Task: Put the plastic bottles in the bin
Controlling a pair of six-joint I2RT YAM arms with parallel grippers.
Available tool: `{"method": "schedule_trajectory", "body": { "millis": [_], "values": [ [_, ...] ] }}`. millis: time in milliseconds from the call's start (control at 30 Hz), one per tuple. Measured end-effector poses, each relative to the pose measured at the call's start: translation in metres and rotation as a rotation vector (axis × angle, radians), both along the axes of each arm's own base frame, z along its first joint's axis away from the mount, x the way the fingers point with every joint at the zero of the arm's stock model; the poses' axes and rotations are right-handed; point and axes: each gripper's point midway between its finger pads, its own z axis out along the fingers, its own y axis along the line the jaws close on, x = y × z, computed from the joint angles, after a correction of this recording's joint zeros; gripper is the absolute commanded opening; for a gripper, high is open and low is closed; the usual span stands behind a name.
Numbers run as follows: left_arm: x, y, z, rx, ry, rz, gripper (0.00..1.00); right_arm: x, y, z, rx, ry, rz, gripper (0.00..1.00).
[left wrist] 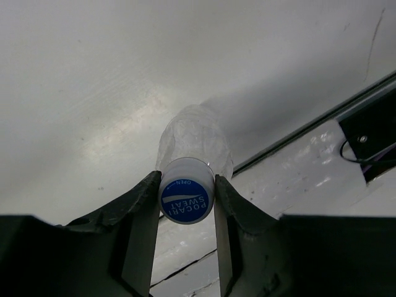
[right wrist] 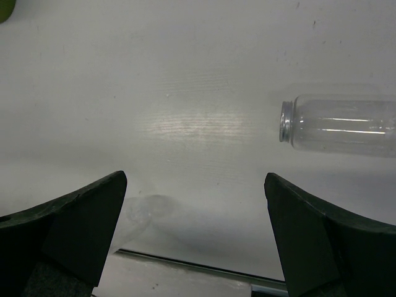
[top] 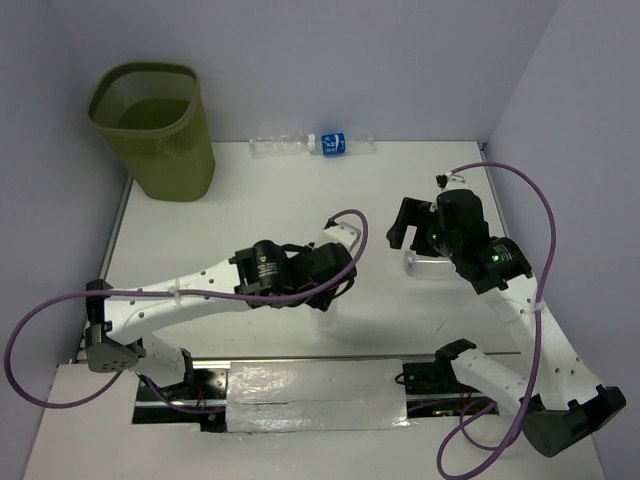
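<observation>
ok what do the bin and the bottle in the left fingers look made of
Bin: looks like moulded plastic, olive green, smooth with a dull sheen on its wall. Bottle: thin clear plastic, see-through and crinkled. Cap: likely hard plastic, glossy blue printed top with a white side.

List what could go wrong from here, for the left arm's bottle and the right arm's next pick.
1. The left gripper is shut only on the blue cap of its bottle; the round cap may slip, or the body swing, during the lift.
2. The bin stands tall in the far-left corner; a bottle hanging low could strike its rim.
3. The capless bottle lies right of the open right gripper; closing there would likely miss it.
</observation>
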Motion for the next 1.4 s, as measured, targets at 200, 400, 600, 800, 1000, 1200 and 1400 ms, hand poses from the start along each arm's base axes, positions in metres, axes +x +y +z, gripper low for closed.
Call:
{"method": "schedule_trajectory", "body": {
  "millis": [200,400,600,800,1000,1200,1400],
  "values": [
    [0.052,0.019,0.077,-0.089,-0.119,0.158,0.21,0.0,0.0,0.0,-0.002,-0.001,-0.002,1.0],
    [0.179,0.118,0.175,-0.23,-0.351,0.535,0.2,0.001,-0.001,0.0,0.001,-0.001,-0.015,1.0],
    [0.245,0.225,0.272,-0.324,-0.641,0.767,0.22,0.0,-0.001,0.003,0.031,0.0,-0.038,1.0],
    [0.266,0.289,0.306,-0.377,-0.783,0.863,0.23,-0.002,-0.003,0.008,0.041,-0.02,-0.053,1.0],
    [0.271,0.337,0.322,-0.391,-0.853,0.936,0.23,-0.003,-0.003,0.008,0.053,-0.019,-0.058,1.0],
    [0.278,0.379,0.306,-0.366,-0.842,1.031,0.23,-0.001,-0.01,0.008,0.045,-0.024,-0.108,1.0],
    [0.299,0.392,0.241,-0.276,-0.698,1.075,0.27,-0.005,-0.048,0.001,-0.028,-0.014,-0.324,1.0]
  ]
}}
